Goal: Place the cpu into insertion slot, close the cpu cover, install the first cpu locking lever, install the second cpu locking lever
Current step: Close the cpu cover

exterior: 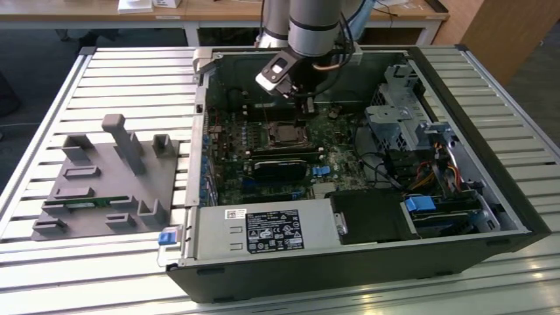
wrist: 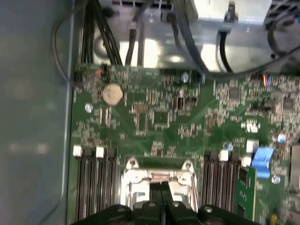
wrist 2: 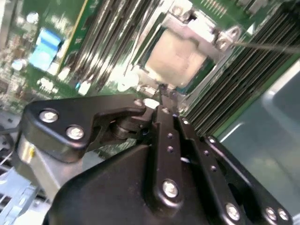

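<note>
Cpu (exterior: 284,135) is sitting inside the insertion slot (exterior: 271,134) in the exterior view, with your gripper (exterior: 306,105) hovering just beside the slot's edge. In the second wrist view the cpu cover (wrist 2: 206,33) is still raised open (fingers (wrist 2: 164,126) pressing together, nothing visibly between). In the first wrist view your gripper is hanging over the slot's rim.

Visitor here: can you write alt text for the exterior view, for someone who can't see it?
A robot arm reaches down into an open computer case lying on a slatted metal table, its gripper over the circuit board near the processor socket. A grey plastic holder sits at the exterior view's left.
</note>
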Robot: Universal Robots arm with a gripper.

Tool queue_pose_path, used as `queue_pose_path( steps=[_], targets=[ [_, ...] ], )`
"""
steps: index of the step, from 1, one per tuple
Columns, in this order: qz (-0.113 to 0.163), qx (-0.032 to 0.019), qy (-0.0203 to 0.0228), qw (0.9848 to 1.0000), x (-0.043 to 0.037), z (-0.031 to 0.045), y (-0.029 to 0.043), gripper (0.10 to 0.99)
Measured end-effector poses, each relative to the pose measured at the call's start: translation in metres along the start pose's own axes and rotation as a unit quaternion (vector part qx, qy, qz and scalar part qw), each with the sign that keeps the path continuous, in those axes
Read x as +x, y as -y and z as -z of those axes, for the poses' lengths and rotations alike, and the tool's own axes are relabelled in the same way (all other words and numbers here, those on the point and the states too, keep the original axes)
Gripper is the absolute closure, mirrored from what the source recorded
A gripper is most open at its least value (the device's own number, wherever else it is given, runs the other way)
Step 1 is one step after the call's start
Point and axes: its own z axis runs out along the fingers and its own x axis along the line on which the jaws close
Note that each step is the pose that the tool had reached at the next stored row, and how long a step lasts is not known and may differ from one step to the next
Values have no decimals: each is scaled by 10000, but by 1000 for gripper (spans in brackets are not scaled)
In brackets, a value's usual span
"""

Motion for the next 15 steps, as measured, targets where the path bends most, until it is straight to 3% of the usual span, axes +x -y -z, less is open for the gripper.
queue_pose_path(
  steps=[10,15],
  targets=[
    [0,1,0,10000,10,-89,230,980],
    [-1,1,0,10000,14,-99,339,980]
  ],
)
